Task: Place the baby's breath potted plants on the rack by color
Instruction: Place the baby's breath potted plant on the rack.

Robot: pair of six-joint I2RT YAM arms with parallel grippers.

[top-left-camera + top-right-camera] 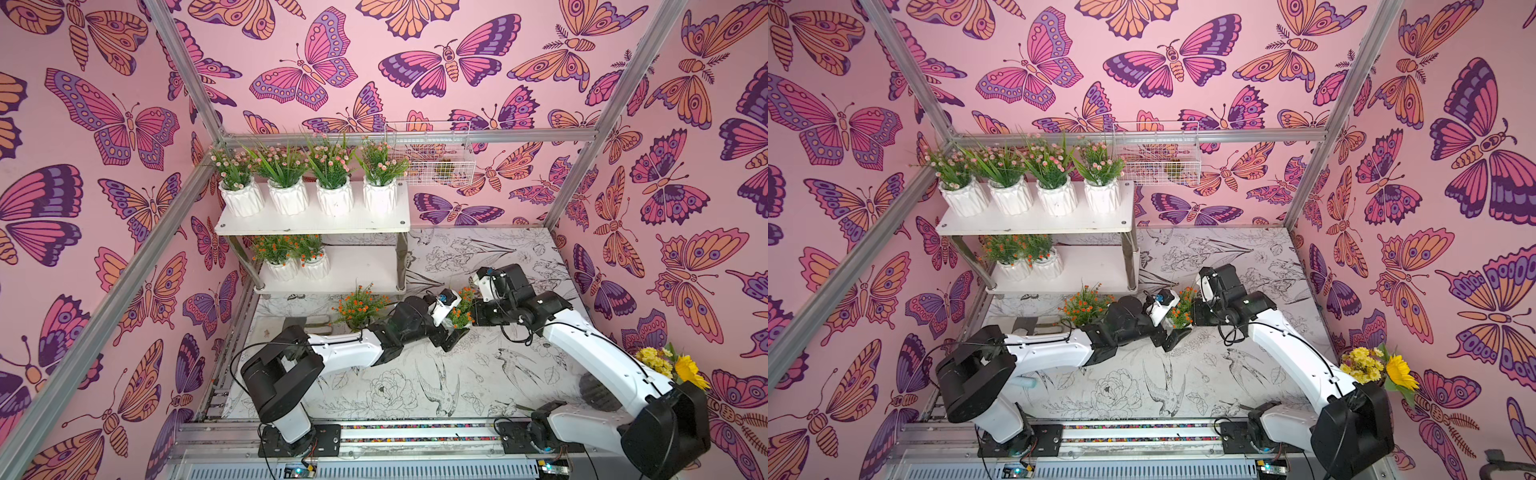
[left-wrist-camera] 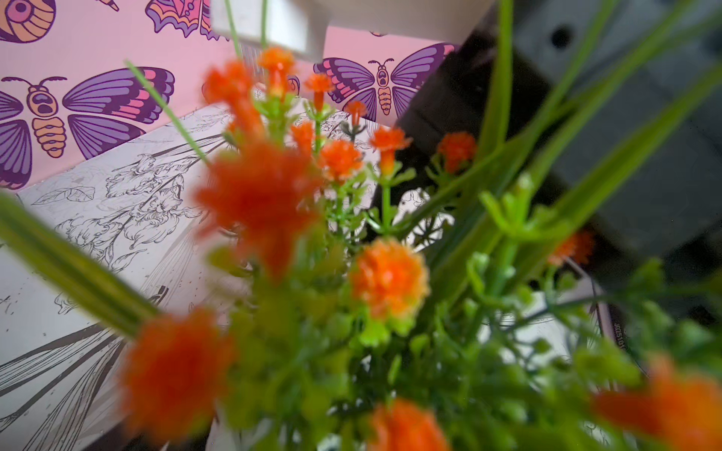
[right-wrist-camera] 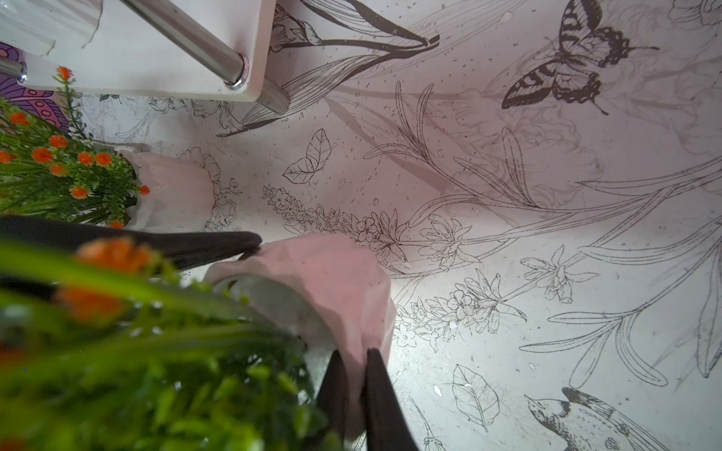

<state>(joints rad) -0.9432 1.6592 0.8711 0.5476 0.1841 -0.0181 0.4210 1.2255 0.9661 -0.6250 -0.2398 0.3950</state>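
Observation:
The rack [image 1: 311,224] stands at the back left. Several pink baby's breath potted plants [image 1: 307,166] fill its top board, and two orange ones [image 1: 291,257] stand at the left of its lower board [image 1: 365,266]. Another orange plant [image 1: 359,307] stands on the table before the rack. A further orange plant [image 1: 463,305] sits between my grippers. My right gripper [image 3: 357,375] is shut on the rim of that plant's white pot [image 3: 332,281]. My left gripper [image 1: 457,328] stands open around the pot, one finger [image 3: 195,242] beside it. Foliage [image 2: 390,277] hides the left jaws in the left wrist view.
A white wire basket [image 1: 432,153] hangs on the back wall right of the rack. A yellow sunflower bunch [image 1: 673,365] stands at the right wall beside my right arm. The rack's silver leg [image 3: 187,35] is near the table plant.

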